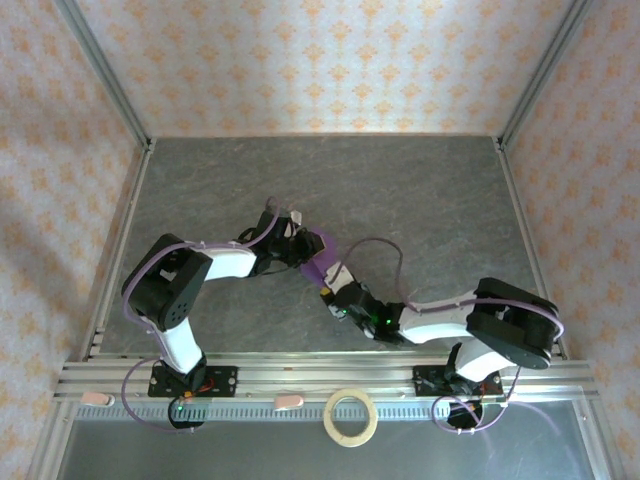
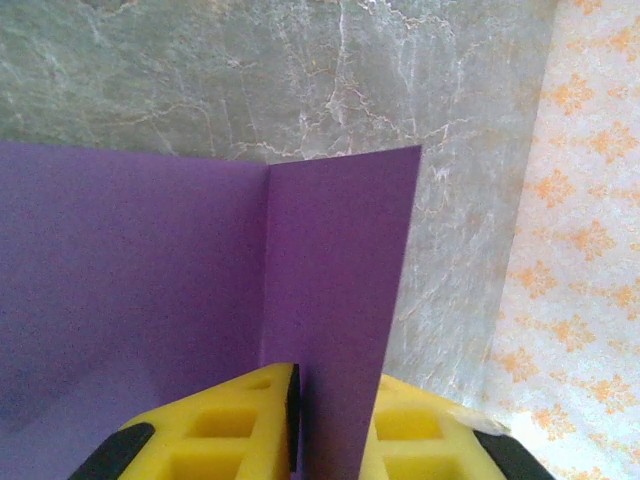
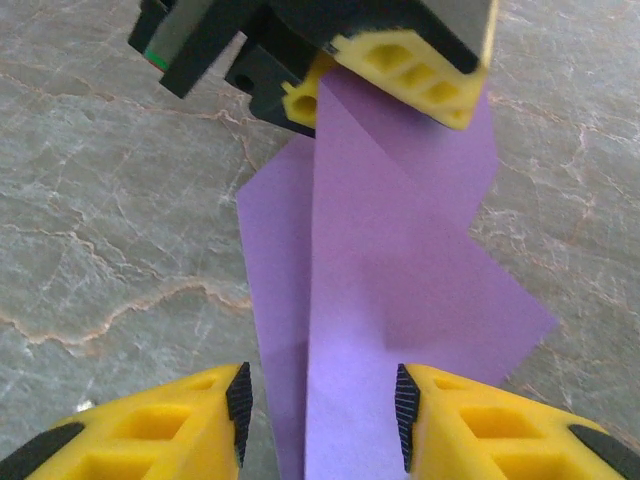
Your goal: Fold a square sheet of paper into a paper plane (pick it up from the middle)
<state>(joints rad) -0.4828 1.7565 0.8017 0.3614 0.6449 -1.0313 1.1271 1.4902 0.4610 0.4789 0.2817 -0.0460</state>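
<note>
Left tool (image 2: 335,425) pinches folded purple paper (image 3: 390,260) at 12 o'clock; right tool (image 3: 320,410) released, straddling paper's 6 o'clock end.

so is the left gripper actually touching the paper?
Touching. Left wrist view: the purple sheet runs down between the left gripper fingers, against the left pad; right wrist view shows the same.

Tan tape ring (image 1: 351,417) lies on my near rail; grey marbled tabletop (image 1: 400,190), orange-patterned walls (image 1: 320,60) around it.
</note>
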